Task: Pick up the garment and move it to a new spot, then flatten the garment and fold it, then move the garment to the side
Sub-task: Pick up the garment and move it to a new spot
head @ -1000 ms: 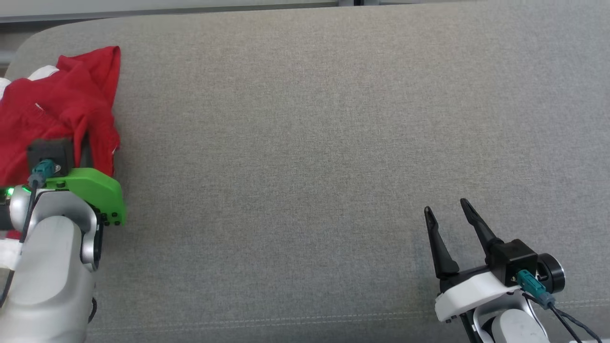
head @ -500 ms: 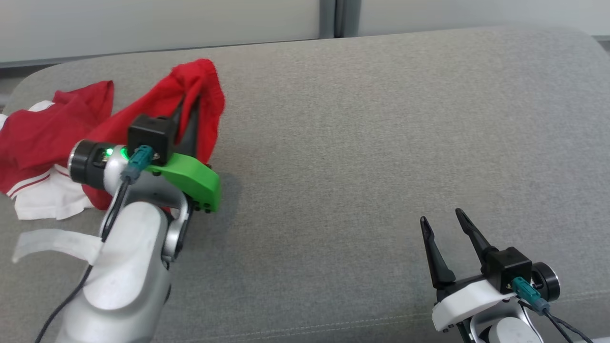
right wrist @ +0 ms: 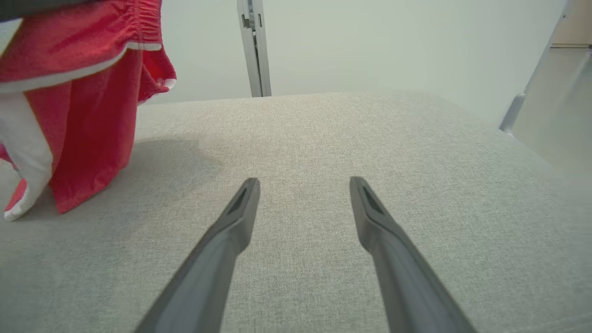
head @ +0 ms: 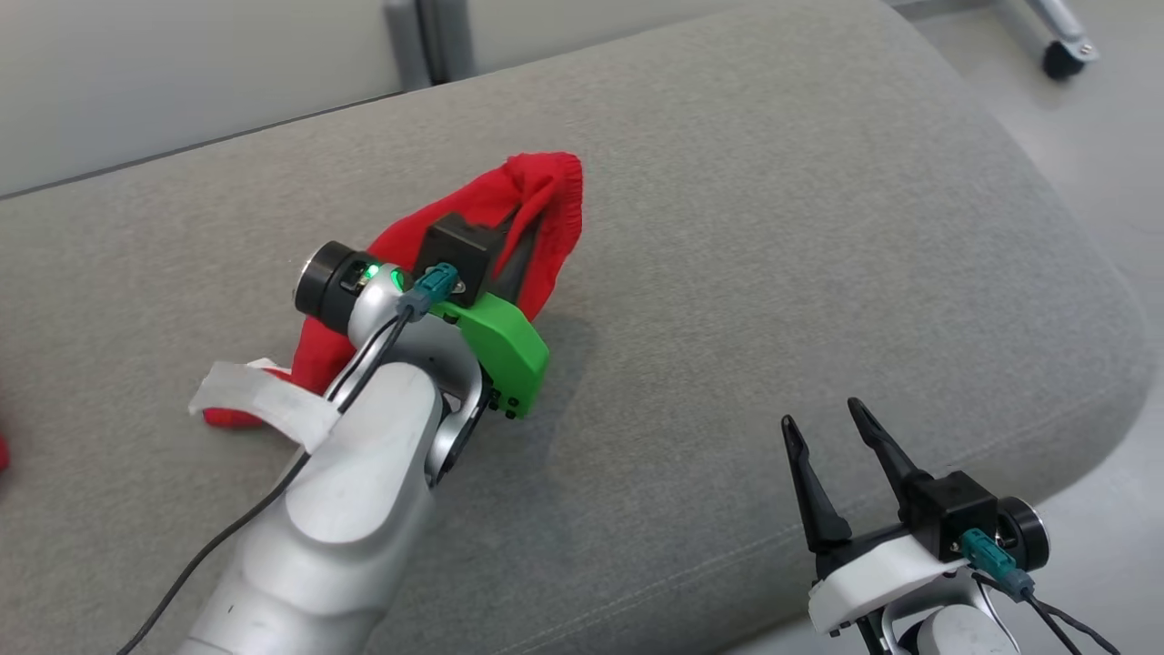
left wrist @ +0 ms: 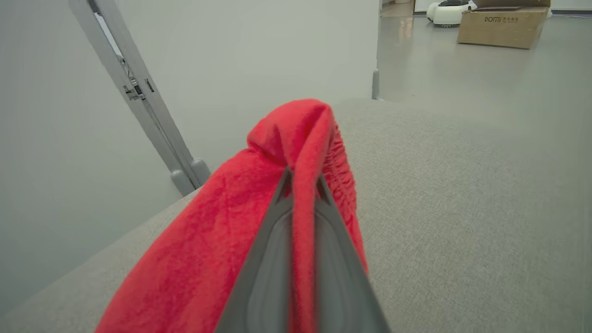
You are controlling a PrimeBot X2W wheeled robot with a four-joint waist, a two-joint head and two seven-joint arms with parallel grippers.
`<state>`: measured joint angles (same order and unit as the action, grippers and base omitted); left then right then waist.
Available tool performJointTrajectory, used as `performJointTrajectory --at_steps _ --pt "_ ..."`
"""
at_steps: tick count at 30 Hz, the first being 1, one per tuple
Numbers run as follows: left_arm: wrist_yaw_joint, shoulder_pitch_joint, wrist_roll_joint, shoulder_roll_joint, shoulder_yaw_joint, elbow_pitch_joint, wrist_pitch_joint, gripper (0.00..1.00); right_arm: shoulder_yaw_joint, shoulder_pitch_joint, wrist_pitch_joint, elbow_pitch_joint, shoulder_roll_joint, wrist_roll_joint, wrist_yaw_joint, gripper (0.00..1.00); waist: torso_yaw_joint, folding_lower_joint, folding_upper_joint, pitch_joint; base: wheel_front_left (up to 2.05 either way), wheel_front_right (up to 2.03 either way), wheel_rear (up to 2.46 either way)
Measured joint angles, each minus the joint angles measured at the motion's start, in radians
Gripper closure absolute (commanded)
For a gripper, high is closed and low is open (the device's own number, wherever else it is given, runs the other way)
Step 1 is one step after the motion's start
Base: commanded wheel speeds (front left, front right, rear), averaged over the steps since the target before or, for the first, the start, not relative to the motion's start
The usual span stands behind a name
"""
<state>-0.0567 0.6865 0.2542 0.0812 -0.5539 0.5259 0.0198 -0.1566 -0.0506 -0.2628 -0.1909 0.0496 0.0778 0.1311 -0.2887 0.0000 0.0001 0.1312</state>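
head view: the left gripper (head: 526, 216) is clamped on a bunched fold of the red garment (head: 550, 186). it holds the fold up above the grey cushion (head: 746, 236), a little left of the middle. the cloth drapes back over the dark fingers (head: 511, 264) and down behind the green wrist cover (head: 500, 341). its low end reaches the cushion near the forearm. a pale strip (head: 259, 400) lies there, and it is hard to tell whether it is garment trim or something on the arm. the right gripper (head: 821, 416) sits at the lower right over the cushion's front edge. its fingers are spread with nothing between them, well apart from the garment.

left wrist view: the two grey fingers (left wrist: 273, 259) meet almost fully, with only a thin red fold pinched between them. the gathered edge of the garment (left wrist: 296, 134) rises past the tips and falls to the right. this view also takes in a cardboard box (left wrist: 502, 25) on the floor far behind the cushion.

right wrist view: the right gripper (right wrist: 303, 182) has a wide gap between its tips and touches nothing, with bare cushion (right wrist: 416, 152) beyond. the garment (right wrist: 88, 138) hangs at the left with a white stripe and a white panel (right wrist: 25, 138). its lowest corner rests on the cushion.
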Motion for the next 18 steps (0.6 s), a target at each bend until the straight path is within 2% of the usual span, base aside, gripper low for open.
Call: performJointTrajectory --at_steps 5,11,12,13,14,18 --pt "-0.034 0.047 0.009 -0.022 -0.070 0.087 0.023 1.00 -0.026 -0.008 0.000 0.004 0.001 0.024 0.000 0.00 -0.100 0.0000 0.0000 0.017 0.00 0.00 0.00" --pt "-0.042 0.062 0.043 -0.032 -0.145 0.208 0.058 1.00 -0.064 -0.024 0.000 0.002 0.001 0.043 0.000 0.00 -0.194 0.0000 0.0000 0.041 0.00 0.00 0.00" --pt "-0.041 0.063 0.057 -0.032 -0.158 0.220 0.062 0.80 -0.067 -0.027 0.000 0.002 0.001 0.045 0.000 0.00 -0.206 0.0000 0.0000 0.045 0.00 0.00 0.00" --pt "-0.040 0.063 0.068 -0.033 -0.172 0.229 0.066 0.45 -0.070 -0.029 0.000 0.002 0.001 0.047 0.000 0.00 -0.216 0.0000 0.0000 0.050 0.00 0.00 0.00" --pt "-0.034 0.063 0.077 -0.034 -0.185 0.234 0.072 0.00 -0.072 -0.031 0.000 0.002 0.001 0.050 0.000 0.00 -0.223 0.0000 0.0000 0.056 0.00 0.00 0.00" --pt "-0.014 0.072 0.135 -0.034 -0.230 0.247 0.097 0.00 -0.069 -0.033 0.000 -0.002 0.000 0.051 0.000 0.00 -0.224 0.0000 0.0000 0.074 0.00 0.00 0.00"
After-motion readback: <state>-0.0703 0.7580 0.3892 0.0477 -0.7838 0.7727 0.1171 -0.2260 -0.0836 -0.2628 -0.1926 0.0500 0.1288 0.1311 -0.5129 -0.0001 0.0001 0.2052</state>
